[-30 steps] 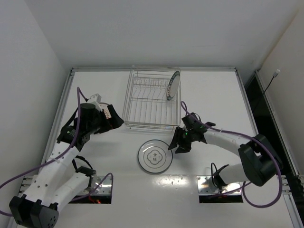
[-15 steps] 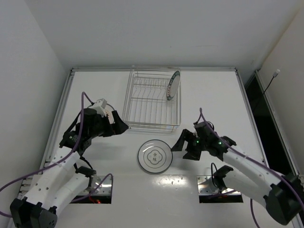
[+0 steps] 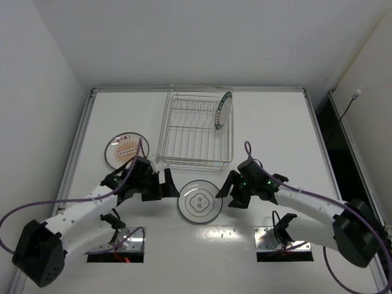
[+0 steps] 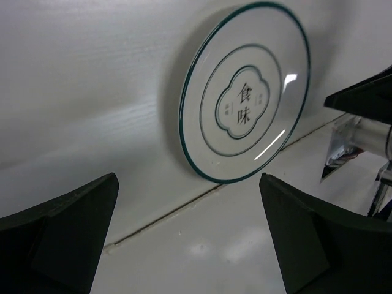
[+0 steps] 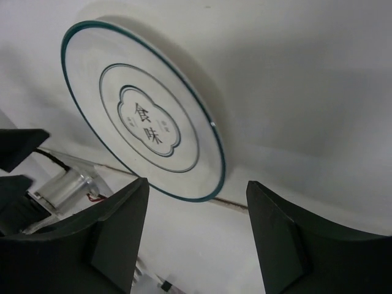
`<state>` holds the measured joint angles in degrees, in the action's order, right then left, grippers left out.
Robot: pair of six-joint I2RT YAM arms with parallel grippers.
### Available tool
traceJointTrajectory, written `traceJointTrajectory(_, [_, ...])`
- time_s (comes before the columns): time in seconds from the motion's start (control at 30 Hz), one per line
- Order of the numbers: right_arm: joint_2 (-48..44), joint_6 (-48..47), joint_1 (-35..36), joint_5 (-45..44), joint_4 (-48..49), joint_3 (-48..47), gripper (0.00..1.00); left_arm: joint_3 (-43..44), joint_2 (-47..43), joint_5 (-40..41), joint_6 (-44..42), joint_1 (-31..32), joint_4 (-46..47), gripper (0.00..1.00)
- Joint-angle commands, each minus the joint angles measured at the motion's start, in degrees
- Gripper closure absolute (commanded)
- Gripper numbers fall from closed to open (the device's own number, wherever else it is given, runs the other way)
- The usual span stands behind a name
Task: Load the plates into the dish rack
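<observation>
top external view shows the flower plate (image 3: 199,201) flat on the table (image 3: 275,122) near the dish rack (image 3: 196,162), between the left gripper (image 3: 166,185) and right gripper (image 3: 228,189), both open and empty, so the low rim may slip from the fingers and the plate slide away.

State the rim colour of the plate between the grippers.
Plate rim: dark teal; clearest in left wrist view.
</observation>
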<state>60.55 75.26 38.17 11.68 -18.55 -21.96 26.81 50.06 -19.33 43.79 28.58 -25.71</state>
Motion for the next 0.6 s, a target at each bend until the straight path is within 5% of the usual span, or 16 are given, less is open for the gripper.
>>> traceJointTrajectory(0.0, [4.6, -2.8, 2.5, -1.5, 1.6, -6.4, 0.39, 1.8, 5.7, 0.6, 3.7, 4.3, 0.6, 0.0])
traceJointTrajectory(0.37, [4.5, -2.8, 3.1, -2.6, 0.4, -7.0, 0.46, 0.7, 17.6, -6.8, 3.0, 8.8, 12.4, 0.05])
traceJointTrajectory(0.57, [3.4, -1.7, 3.1, -3.2, 0.4, -6.4, 0.46, 1.3, 23.8, -10.8, 2.4, 10.6, 16.1, 0.22])
